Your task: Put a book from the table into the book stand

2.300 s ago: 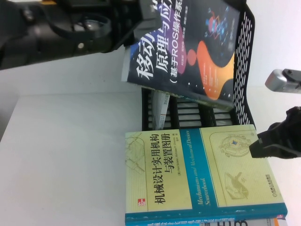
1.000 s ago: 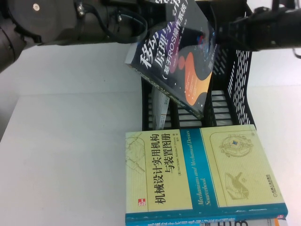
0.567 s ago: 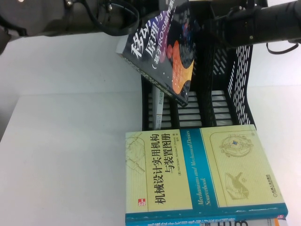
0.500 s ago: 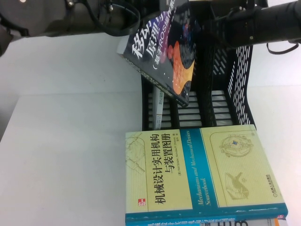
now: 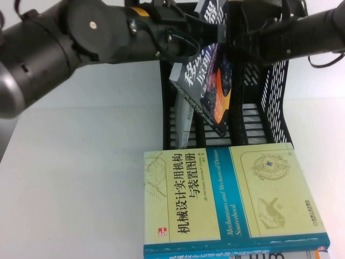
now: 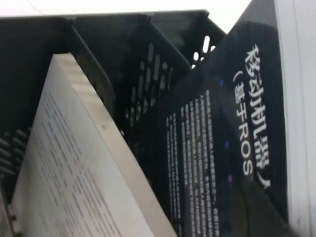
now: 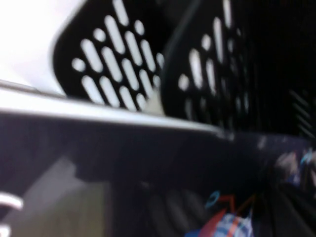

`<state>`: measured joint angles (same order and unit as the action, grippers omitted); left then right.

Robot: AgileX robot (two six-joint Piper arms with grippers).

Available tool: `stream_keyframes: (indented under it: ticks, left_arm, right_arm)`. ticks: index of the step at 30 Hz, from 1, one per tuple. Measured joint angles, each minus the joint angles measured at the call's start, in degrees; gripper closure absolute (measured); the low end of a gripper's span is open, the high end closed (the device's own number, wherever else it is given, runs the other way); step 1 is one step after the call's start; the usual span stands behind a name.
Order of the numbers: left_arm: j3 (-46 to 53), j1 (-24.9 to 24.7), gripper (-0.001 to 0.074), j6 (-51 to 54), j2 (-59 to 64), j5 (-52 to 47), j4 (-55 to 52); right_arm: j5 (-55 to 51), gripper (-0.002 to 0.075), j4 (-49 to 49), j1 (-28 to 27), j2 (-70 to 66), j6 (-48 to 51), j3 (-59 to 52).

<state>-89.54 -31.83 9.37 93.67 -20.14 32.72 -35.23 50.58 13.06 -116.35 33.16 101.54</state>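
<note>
Dark book tilted inside the black stand

Black plastic book stand (image 5: 272, 91) is upright on the white table (image 5: 75, 178), and the dark paperback book (image 5: 207, 89) leans inside it, lower corner down in the middle slot, beside a thin white-grey book (image 5: 182, 121) in the neighbouring slot. My left gripper (image 5: 202, 32) is at the book's upper edge, above the stand; my right gripper (image 5: 245, 35) is just beside it. The left holds the book; for the right I cannot tell the grip. A yellow-and-teal hardcover (image 5: 232, 199) lies flat before the stand.
</note>
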Motion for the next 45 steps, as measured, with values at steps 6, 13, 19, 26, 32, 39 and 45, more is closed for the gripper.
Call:
stream_keyframes:
  ticks: [6,13,19,26,32,39,45]
  left_arm:
    - [-3.4,0.01,0.0622,1.04,4.43,1.2,-1.21]
    - [-6.22,0.01,0.0622,1.04,8.41,0.86,-1.35]
    - [-7.06,0.01,0.0621,1.04,9.26,0.74,-1.35]
    - [-7.32,-0.11,0.044,0.92,11.34,1.26,-1.08]
    - [-7.52,-0.47,0.0353,0.84,11.39,1.65,0.22]
    - [-9.75,-0.47,0.0324,1.13,10.32,2.1,0.27]
    - [-16.15,-0.47,0.0322,4.01,6.62,0.3,0.02]
  right_arm:
    - [-2.17,0.0729,-1.86,-0.11,-1.62,-0.26,0.0]
    - [-3.95,0.0729,-3.82,-0.11,-1.74,-0.26,0.0]
    - [-4.49,0.0729,-4.43,0.01,-2.36,-0.35,0.0]
    - [-5.08,0.0729,-4.01,0.01,-3.0,-0.35,0.0]
    - [-5.33,0.0729,-3.25,0.01,-3.0,-0.35,0.0]
    - [-5.33,0.0729,-3.13,0.01,-3.0,-0.35,0.0]
    - [-5.11,0.0729,-4.68,0.01,-3.0,-0.35,0.54]
